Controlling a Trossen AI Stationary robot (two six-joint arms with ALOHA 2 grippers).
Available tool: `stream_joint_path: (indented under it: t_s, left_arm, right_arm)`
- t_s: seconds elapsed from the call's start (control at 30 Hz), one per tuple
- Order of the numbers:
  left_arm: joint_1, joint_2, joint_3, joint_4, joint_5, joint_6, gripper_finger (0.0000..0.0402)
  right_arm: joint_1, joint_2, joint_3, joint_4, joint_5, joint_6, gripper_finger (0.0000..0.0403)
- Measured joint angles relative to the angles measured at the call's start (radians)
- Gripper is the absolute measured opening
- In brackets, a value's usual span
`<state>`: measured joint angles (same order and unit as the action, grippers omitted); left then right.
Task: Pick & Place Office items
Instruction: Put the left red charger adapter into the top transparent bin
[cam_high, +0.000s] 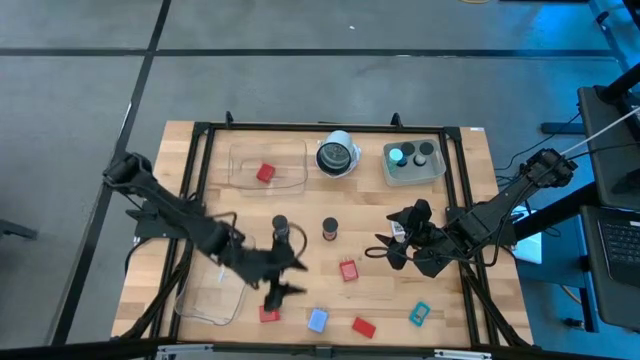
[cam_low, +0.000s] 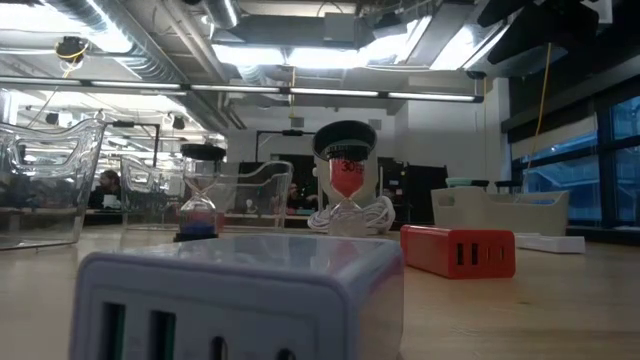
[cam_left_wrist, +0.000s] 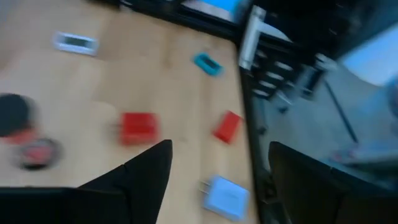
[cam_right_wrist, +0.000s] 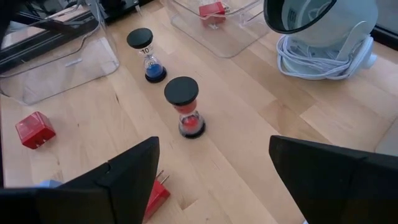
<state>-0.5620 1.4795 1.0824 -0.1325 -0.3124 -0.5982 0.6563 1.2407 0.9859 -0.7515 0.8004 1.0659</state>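
Note:
Small office items lie loose on the wooden table: red blocks (cam_high: 348, 270) (cam_high: 269, 314) (cam_high: 363, 326), a pale-blue block (cam_high: 317, 320), a teal piece (cam_high: 419, 314) and two black-capped hourglass pieces (cam_high: 280, 225) (cam_high: 329, 230). One more red block (cam_high: 265, 173) lies in the far clear tray. My left gripper (cam_high: 288, 277) hangs open above the near-left middle, close to the red blocks (cam_left_wrist: 138, 127) and the pale-blue block (cam_left_wrist: 225, 196). My right gripper (cam_high: 398, 242) hangs open right of centre, above bare wood. Neither has anything between its fingers.
A clear tray (cam_high: 215, 295) sits at the near left and another (cam_high: 290, 180) at the far side. A round white-rimmed object (cam_high: 337, 155) with a coiled cord stands at the far middle. A pale tray (cam_high: 437, 172) with a teal cap and black cylinders stands far right.

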Motion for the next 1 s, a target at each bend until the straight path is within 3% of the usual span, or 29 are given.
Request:
stream_joint_path:
  t_s: [0.17, 0.43, 0.6, 0.8, 1.0]
  left_arm:
    - [-0.081, 0.072, 0.000, 0.031, 0.115, -0.049, 0.0285]
    - [-0.166, 0.196, 0.000, 0.025, 0.131, 0.107, 0.0292]
    - [-0.180, 0.221, 0.000, -0.007, 0.133, -0.005, 0.0292]
    - [-0.193, 0.223, 0.000, -0.206, 0.139, -0.148, 0.0293]
    - [-0.190, 0.229, 0.000, -0.260, 0.113, -0.204, 0.0293]
  right_arm:
    - [0.000, 0.000, 0.000, 0.000, -0.004, 0.000, 0.0306]
    - [0.000, 0.000, 0.000, 0.000, -0.004, 0.022, 0.0306]
    - [0.000, 0.000, 0.000, 0.000, 0.000, 0.059, 0.0306]
    - [-0.001, 0.000, 0.000, 0.000, 0.000, 0.102, 0.0306]
    - [-0.001, 0.000, 0.000, 0.000, -0.004, 0.105, 0.0306]
